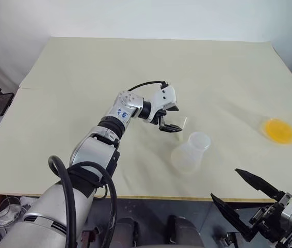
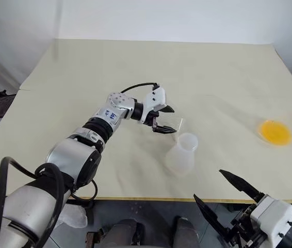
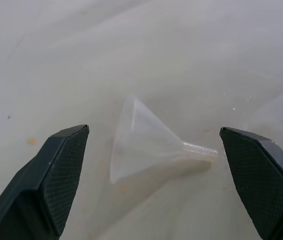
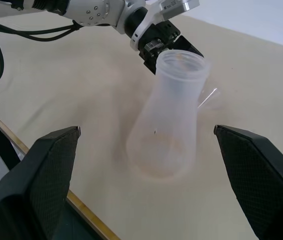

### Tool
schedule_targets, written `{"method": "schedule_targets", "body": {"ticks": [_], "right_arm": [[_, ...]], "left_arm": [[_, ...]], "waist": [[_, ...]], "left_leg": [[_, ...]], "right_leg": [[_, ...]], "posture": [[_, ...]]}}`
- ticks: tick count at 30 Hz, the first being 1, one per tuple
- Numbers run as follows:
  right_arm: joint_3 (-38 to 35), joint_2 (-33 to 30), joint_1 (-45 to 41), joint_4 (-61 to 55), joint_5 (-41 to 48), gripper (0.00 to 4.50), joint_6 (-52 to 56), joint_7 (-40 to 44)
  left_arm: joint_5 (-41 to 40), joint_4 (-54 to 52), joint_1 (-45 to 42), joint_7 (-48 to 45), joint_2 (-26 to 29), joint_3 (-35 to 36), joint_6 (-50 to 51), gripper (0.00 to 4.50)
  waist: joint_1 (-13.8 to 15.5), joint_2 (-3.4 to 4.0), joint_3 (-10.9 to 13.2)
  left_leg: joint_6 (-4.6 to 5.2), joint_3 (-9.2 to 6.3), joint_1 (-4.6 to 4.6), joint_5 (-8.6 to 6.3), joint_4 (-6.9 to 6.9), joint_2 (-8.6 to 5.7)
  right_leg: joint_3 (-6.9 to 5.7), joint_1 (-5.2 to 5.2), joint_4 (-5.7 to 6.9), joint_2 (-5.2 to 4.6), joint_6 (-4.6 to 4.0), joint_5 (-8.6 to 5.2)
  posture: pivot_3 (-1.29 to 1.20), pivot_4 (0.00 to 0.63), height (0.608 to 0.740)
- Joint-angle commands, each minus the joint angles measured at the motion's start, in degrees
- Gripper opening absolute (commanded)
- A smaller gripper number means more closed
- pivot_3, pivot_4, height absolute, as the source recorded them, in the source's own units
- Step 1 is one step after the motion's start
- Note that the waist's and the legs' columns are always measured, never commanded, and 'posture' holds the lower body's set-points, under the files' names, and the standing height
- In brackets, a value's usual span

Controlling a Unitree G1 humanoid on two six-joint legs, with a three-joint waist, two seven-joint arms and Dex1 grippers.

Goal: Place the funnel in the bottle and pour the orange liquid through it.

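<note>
step: pick up funnel | left tool (image 1: 169,124) spread wide, funnel (image 3: 146,144) lying on its side on the desk (image 1: 84,93) between the fingers, just beside the bottle (image 1: 191,151) | we'd close gently on the cone — it looks slippery | right tool (image 1: 249,204) wide, empty

Silver/white arm (image 1: 97,147), black cable loops, blue mark; black textured jaws.

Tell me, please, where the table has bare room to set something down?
The table is bare across its far half and left side, and between the bottle and the orange liquid. It is crowded where the left hand reaches the funnel by the bottle.
</note>
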Motion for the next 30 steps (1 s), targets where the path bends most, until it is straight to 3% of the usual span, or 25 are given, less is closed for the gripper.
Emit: {"method": "schedule_targets", "body": {"ticks": [1,20,23,30], "right_arm": [[-1.42,-0.07,1.03,-2.25,0.29,4.5,-0.8,-0.29],[-2.75,1.22,3.36,-1.12,0.28,4.5,-2.71,0.6],[-2.66,1.64,3.95,-0.66,-0.01,4.5,-3.54,0.96],[-2.52,1.66,3.83,-0.17,-0.24,4.5,-4.17,0.91]], "left_arm": [[0.8,-0.32,0.05,0.93,-0.31,0.94,-0.13,4.46],[4.55,0.64,0.77,2.8,-3.22,0.83,2.08,4.46],[4.76,0.64,0.66,3.18,-3.07,1.29,2.5,3.86],[5.36,0.66,0.1,1.68,-1.79,1.25,3.79,1.59]], "waist": [[0.0,0.0,0.0],[0.0,0.0,0.0],[0.05,0.0,0.0],[0.0,0.0,0.0]], "left_leg": [[0.0,0.0,0.0,0.0,0.0,0.0],[0.02,0.01,0.0,-0.01,0.0,0.0],[0.02,0.01,0.0,-0.01,0.0,0.02],[0.02,0.01,0.0,-0.01,-0.01,0.03]], "right_leg": [[0.0,0.0,0.0,0.0,0.0,0.0],[0.0,-0.01,0.0,-0.01,0.0,0.0],[0.01,-0.01,0.0,-0.01,0.0,0.0],[0.01,-0.01,0.0,-0.02,0.0,0.0]], "posture": [[0.0,0.15,0.74],[0.0,0.15,0.74],[0.0,0.15,0.74],[0.0,0.15,0.74]]}}
